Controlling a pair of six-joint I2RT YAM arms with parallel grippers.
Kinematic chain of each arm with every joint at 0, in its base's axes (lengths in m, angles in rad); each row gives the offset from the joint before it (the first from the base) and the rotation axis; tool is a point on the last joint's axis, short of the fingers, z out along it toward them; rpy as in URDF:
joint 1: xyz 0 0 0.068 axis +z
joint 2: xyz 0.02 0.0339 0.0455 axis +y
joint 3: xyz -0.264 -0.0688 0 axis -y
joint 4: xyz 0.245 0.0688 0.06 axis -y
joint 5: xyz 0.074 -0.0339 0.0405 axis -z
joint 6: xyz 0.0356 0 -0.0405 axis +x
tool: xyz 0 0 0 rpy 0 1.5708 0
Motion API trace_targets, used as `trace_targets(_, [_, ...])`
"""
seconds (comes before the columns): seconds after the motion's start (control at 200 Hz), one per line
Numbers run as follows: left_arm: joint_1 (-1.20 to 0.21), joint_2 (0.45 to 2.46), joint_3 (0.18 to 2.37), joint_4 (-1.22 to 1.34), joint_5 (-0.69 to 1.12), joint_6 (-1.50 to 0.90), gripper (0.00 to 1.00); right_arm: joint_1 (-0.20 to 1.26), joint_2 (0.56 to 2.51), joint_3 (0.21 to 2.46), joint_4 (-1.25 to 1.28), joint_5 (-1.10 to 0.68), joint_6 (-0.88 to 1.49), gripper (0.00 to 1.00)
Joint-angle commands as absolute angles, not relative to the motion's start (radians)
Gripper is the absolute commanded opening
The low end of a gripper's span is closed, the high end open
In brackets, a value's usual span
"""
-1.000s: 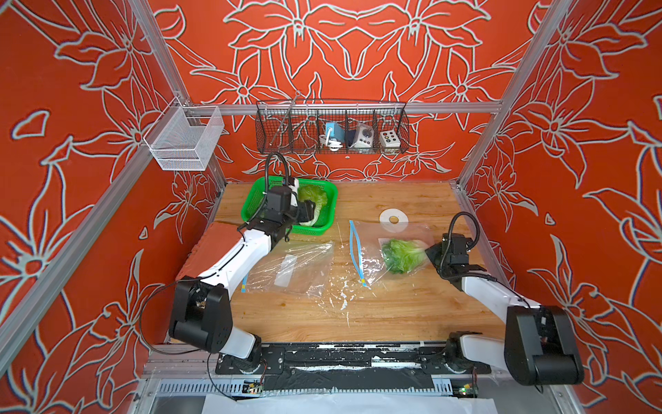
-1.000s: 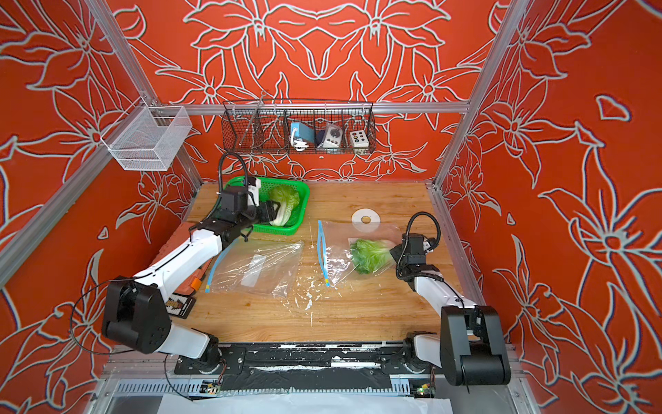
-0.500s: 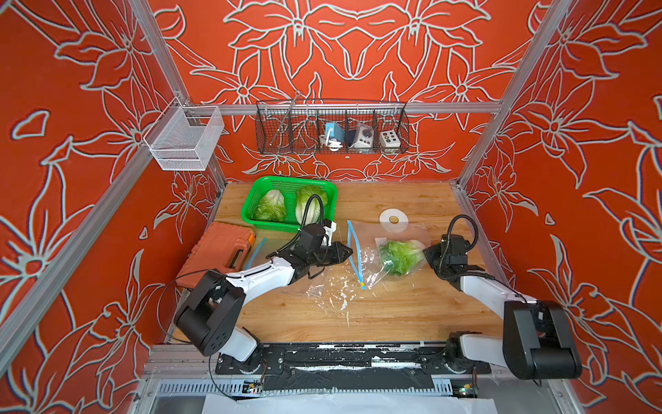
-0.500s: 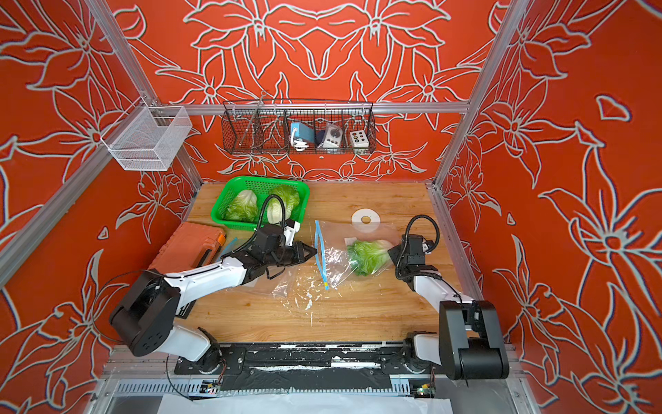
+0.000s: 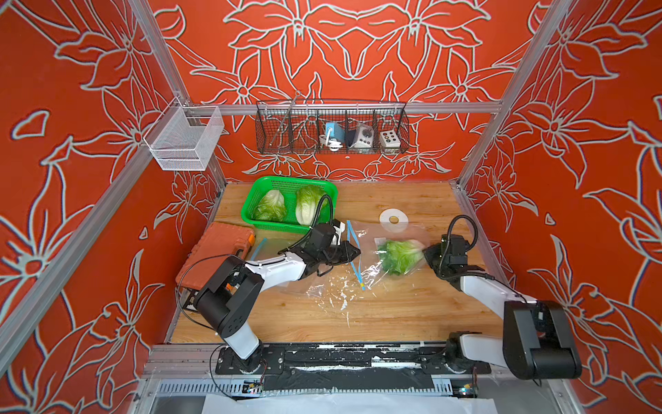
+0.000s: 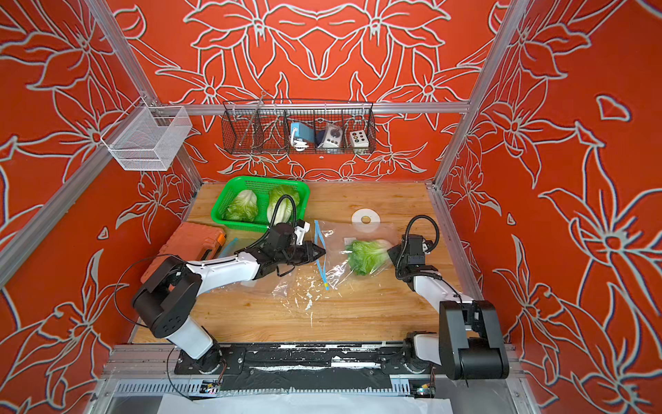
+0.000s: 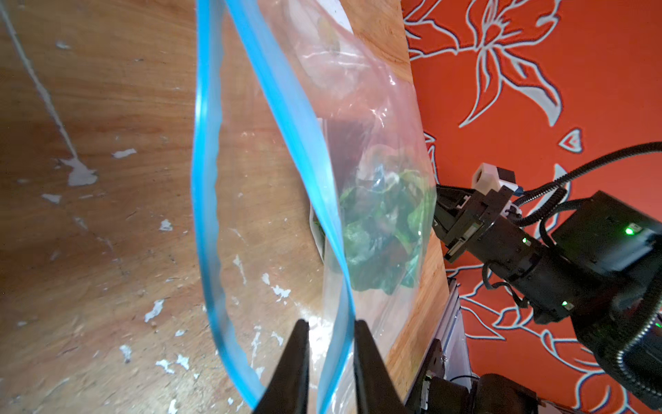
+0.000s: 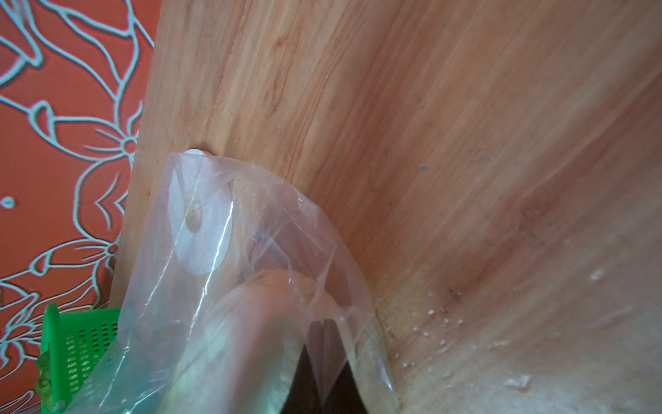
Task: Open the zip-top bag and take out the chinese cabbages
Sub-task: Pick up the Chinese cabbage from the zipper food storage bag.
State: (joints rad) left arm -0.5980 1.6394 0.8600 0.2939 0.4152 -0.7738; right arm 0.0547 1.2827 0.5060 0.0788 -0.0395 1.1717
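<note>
The wooden table (image 5: 412,312) has a pale, scratched top. A green basket (image 5: 286,184) stands on it at the far side. Just beside the basket, to its near left, an orange case (image 5: 215,251) lies at the table's edge. A flat clear bag (image 5: 318,283) with a blue strip lies on the near side of the basket, partly hidden. The zip-top bag (image 5: 369,243) lies to the right of the basket and a little nearer. A white ring (image 5: 401,224) lies well apart on the basket's right, and the bag's film meets it. White flecks (image 5: 340,301) mark the wood farther toward the near side.
</note>
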Motion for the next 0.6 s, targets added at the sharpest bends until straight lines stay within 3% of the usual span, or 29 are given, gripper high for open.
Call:
trace_targets(0.0, [-0.577,1.628,0.830,0.293,0.381,-0.748,0.24,0.051,1.288,0.489,0.072,-0.044,1.180,0.00])
trace_targets(0.385, [-0.559,1.692,0.884,0.278,0.451,-0.750,0.21,0.050,1.318,0.493,0.087,-0.089,1.190,0.00])
trace_targets(0.595, [-0.580,1.707,0.937,0.255,0.471,-0.759,0.07,0.051,1.320,0.492,0.086,-0.089,1.187,0.00])
